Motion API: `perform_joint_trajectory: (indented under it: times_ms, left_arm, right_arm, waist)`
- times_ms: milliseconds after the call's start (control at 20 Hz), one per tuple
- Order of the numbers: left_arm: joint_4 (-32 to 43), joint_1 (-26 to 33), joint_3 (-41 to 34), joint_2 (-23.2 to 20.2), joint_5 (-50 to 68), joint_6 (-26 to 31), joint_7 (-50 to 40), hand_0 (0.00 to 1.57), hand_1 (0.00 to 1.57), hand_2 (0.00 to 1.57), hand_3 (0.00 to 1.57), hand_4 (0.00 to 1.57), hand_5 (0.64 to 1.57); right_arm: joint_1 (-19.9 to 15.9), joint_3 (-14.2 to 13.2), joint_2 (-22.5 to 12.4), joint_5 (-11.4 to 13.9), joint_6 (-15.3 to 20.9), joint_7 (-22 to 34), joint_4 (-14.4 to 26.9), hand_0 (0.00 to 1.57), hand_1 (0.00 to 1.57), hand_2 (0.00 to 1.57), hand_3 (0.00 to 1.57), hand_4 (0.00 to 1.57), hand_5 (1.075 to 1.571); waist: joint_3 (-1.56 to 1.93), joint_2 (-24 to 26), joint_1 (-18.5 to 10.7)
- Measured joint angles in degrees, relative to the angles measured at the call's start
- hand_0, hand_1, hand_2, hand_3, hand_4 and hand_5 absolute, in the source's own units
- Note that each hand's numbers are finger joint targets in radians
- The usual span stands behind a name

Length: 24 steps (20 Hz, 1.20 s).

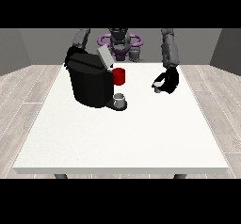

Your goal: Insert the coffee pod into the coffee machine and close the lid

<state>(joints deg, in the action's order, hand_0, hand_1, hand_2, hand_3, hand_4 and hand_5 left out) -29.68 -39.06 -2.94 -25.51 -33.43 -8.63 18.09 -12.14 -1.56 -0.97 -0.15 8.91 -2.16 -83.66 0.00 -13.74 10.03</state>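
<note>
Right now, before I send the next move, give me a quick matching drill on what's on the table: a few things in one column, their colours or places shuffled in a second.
Things:
1. coffee machine
2. mug
3. cup
4. hand at the view's right

Descriptions:
A. grey, on the machine's tray at the front
B. red, just right of the machine's top
C. big black body, lid raised, left of centre
D. black, low over the table on the right side

Pairs: 1-C, 2-B, 3-A, 4-D
</note>
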Motion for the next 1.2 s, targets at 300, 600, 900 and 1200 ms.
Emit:
perform_joint_trajectory:
  times_ms: [300, 600, 900, 1200]
  left_arm:
    - [-2.2, -4.0, 0.1, -0.6, 0.6, 5.5, 2.1, 1.32, 1.32, 1.38, 1.35, 0.58, 1.571]
    - [-4.2, -8.8, 0.3, -1.0, 0.6, 10.2, 0.3, 1.25, 1.25, 1.33, 1.29, 0.57, 1.571]
    - [-5.8, -12.7, 0.1, -1.3, 0.6, 14.1, -1.6, 1.27, 1.27, 1.34, 1.29, 0.55, 1.571]
    - [-7.4, -14.7, 0.4, 0.6, -0.2, 15.1, -5.1, 1.07, 1.07, 1.22, 1.23, 0.52, 1.571]
  right_arm:
    - [-0.9, -0.8, -0.5, -0.4, -0.4, 0.4, 2.8, 0.00, 0.00, 0.00, 0.00, 0.51, 1.571]
    - [-2.3, -1.3, -0.9, -0.9, -1.1, 0.2, 5.3, 0.00, 0.00, 0.00, 0.00, 0.50, 1.571]
    - [-1.4, -0.7, -0.4, -1.5, -1.4, -2.3, 7.2, 0.00, 0.00, 0.00, 0.00, 0.49, 1.571]
    - [-1.3, -0.9, -0.5, -1.8, -1.8, -2.7, 7.9, 0.00, 0.00, 0.00, 0.00, 0.51, 1.571]
  waist:
    - [-0.01, 2.3, -0.7]
    - [0.00, 4.1, -0.6]
    - [0.02, 5.1, 0.4]
    - [0.00, 6.8, 0.8]
